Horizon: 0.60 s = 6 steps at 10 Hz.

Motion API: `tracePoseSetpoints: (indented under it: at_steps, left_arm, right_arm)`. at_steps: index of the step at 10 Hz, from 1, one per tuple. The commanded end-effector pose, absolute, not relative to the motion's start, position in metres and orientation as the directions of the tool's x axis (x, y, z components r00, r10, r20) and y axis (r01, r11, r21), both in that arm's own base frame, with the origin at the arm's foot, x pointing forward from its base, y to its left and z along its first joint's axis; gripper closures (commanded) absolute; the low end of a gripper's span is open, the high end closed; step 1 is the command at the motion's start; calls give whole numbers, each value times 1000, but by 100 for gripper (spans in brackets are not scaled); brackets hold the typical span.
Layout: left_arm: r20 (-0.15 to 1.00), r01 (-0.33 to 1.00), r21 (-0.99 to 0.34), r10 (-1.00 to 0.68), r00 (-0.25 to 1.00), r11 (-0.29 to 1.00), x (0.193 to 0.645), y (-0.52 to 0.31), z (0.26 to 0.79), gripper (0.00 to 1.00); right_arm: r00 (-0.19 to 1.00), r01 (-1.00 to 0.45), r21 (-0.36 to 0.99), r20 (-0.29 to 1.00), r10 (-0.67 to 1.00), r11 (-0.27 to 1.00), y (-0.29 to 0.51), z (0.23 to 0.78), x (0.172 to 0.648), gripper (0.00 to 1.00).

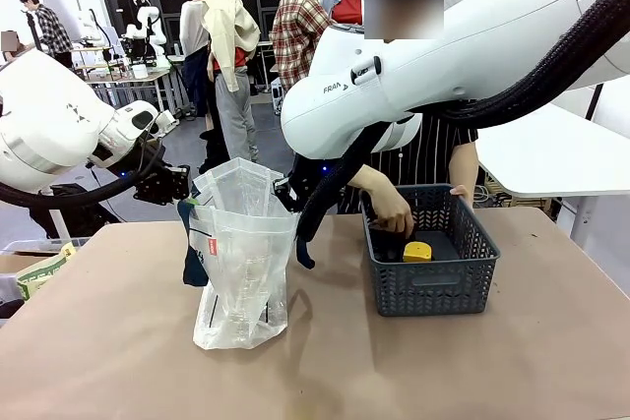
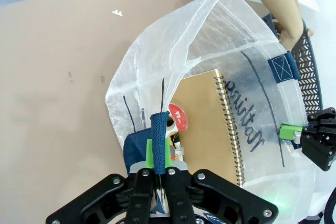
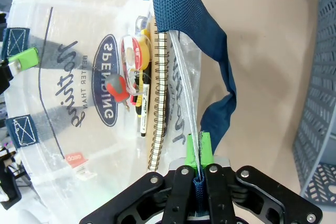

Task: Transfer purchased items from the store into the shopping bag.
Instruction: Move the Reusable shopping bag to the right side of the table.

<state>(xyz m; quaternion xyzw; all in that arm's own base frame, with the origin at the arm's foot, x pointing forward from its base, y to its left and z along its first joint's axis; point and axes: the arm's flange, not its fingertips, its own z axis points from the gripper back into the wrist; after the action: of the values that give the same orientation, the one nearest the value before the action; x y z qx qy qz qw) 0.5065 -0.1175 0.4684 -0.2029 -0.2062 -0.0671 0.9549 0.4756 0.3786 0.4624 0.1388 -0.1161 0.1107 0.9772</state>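
Note:
The shopping bag (image 1: 241, 253) stands open on the table, stretched between both grippers. My left gripper (image 1: 180, 184) is shut on its blue strap (image 2: 159, 129), and my right gripper (image 1: 291, 194) is shut on the opposite rim by the other blue strap (image 3: 184, 9). Inside the bag lie a brown spiral notebook (image 2: 207, 124), a red-and-white tape roll (image 2: 178, 118), a marker (image 3: 143, 108) and a red-and-grey item (image 3: 116, 88). The dark grey basket (image 1: 429, 287) sits to the right. A person's hand (image 1: 394, 215) reaches into it beside a yellow item (image 1: 417, 251).
My right arm (image 1: 443, 56) crosses high above the basket. A second hand of the person rests on the basket's far rim (image 1: 459, 190). A box (image 1: 34, 272) sits at the table's left edge. Bare tabletop (image 1: 315, 371) lies in front of the bag.

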Motion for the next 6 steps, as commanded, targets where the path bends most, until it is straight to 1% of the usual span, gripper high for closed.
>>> tracePoseSetpoints:
  at_steps: [1, 6]
  left_arm:
    - [423, 211, -360, -42, 905, 909, 507, -117, 470, 100]
    - [423, 211, -360, -42, 905, 909, 507, -117, 470, 100]
  right_arm:
    - [948, -249, 246, 260, 183, 937, 379, 463, 476, 100]
    - [948, -249, 246, 260, 183, 937, 379, 463, 476, 100]
